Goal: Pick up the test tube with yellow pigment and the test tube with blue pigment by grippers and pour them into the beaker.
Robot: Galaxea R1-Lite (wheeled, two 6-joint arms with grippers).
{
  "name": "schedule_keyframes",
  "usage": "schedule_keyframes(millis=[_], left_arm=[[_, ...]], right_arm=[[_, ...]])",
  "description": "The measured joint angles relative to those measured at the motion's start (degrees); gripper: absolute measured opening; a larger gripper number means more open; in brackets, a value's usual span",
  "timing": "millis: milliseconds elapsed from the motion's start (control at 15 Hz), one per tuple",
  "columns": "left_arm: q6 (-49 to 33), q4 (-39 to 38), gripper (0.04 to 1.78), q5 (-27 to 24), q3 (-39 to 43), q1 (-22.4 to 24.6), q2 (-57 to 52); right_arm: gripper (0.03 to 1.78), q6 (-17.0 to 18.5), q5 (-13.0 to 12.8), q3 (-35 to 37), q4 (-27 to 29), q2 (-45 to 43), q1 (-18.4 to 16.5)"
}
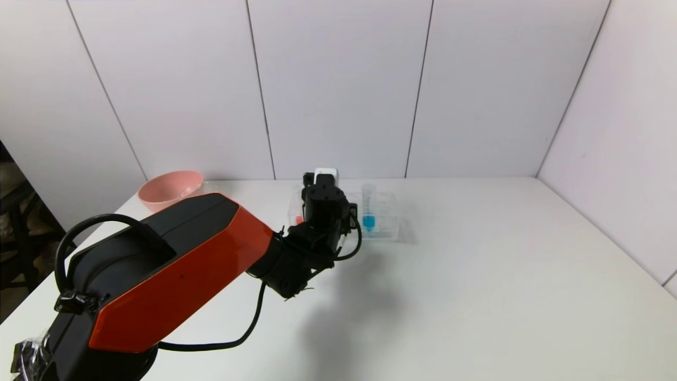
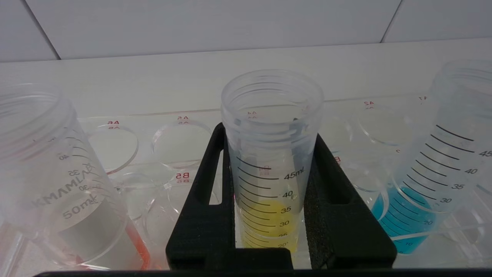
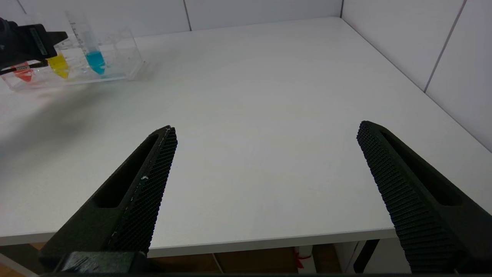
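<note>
In the clear rack [image 2: 180,154], my left fingers [image 2: 330,200] flank the yellow tube [image 2: 271,161] mid-barrel, seemingly pinching it; light, slick, open-topped, so keep it upright; my right fingers [image 3: 153,181] gape wide, parked.

A white table [image 1: 502,275] stands in a corner of white panelled walls [image 1: 338,90] with thin dark seams. At the left edge, dark furniture [image 1: 16,233] shows beyond the table.
</note>
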Motion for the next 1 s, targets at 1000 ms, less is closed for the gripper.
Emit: schedule_keyframes(millis=[1000], left_arm=[[2.45,2.10,0.51,0.72,0.61,-0.39,-4.45]], right_arm=[[1.71,0.00,0.00,0.00,-0.01,0.00,0.00]])
